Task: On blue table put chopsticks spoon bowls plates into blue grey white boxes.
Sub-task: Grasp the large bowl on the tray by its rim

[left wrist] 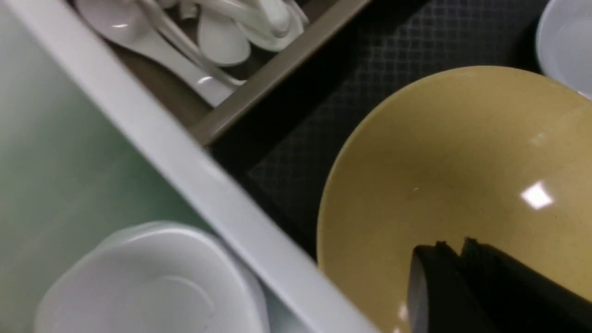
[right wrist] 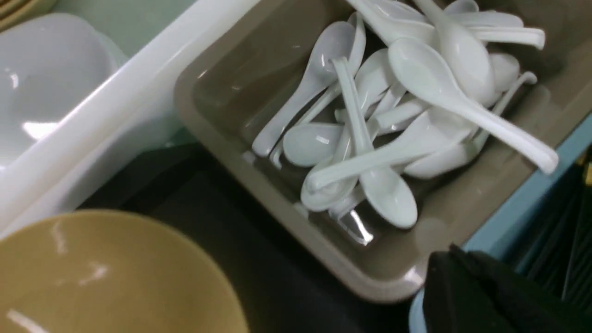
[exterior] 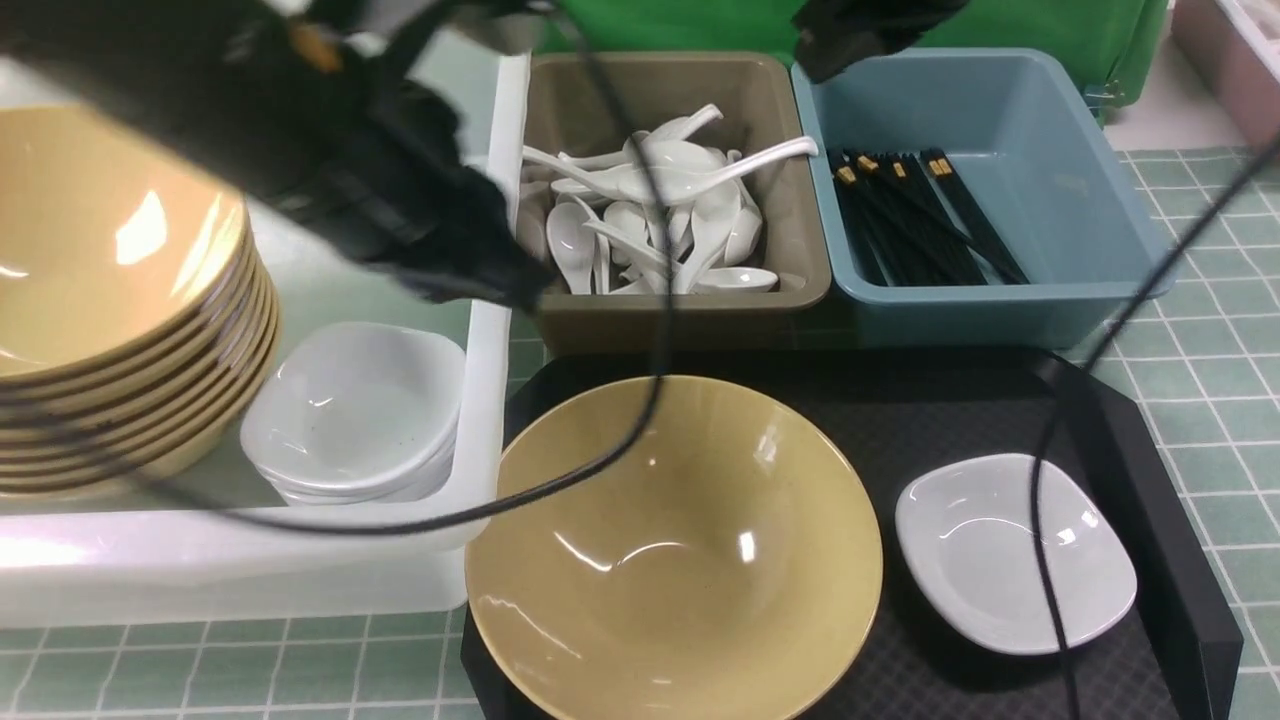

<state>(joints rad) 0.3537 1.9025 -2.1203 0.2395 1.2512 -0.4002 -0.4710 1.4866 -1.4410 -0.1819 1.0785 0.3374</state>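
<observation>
Spoons [exterior: 660,215] fill the far grey box [exterior: 560,100], chopsticks [exterior: 910,220] the blue box [exterior: 1050,120]; I've the near yellow bowl [exterior: 680,550] and white plate [exterior: 1010,550] left (left gripper [left wrist: 455,247], right gripper [right wrist: 451,256] seemingly closed, empty).

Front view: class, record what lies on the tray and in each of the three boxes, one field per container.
black flat tray: glossy yellow round bowl, white square plate
grey plastic box: white spoons
blue plastic box: black chopsticks
white plastic box: stacked yellow bowls, stacked white square plates
</observation>
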